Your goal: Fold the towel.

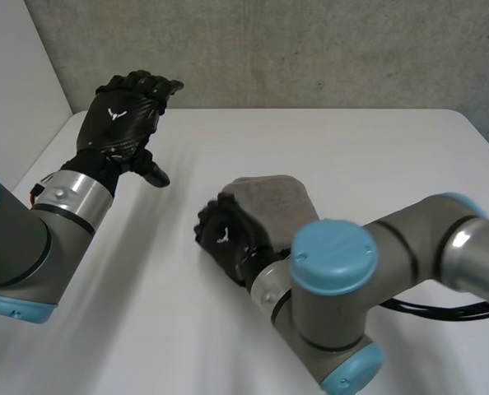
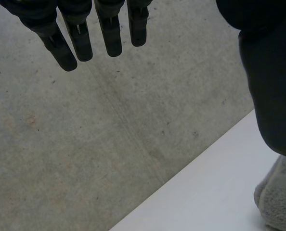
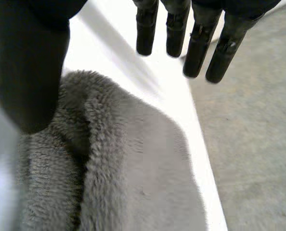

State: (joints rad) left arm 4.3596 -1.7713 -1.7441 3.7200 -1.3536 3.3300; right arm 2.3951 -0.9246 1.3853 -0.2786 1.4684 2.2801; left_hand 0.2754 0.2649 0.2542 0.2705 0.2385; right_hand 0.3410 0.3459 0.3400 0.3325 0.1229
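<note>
The grey towel lies as a small folded bundle in the middle of the white table. My right hand hovers at its near-left edge and covers part of it. In the right wrist view the towel shows a thick folded edge under the palm, and the right hand is open, with straight fingers and the thumb clear of the cloth. My left hand is raised over the table's far left, open, well away from the towel. The left wrist view has its straight fingers and a towel corner.
A concrete wall stands behind the table's far edge. A white panel closes the left side. My right arm crosses the near right part of the table.
</note>
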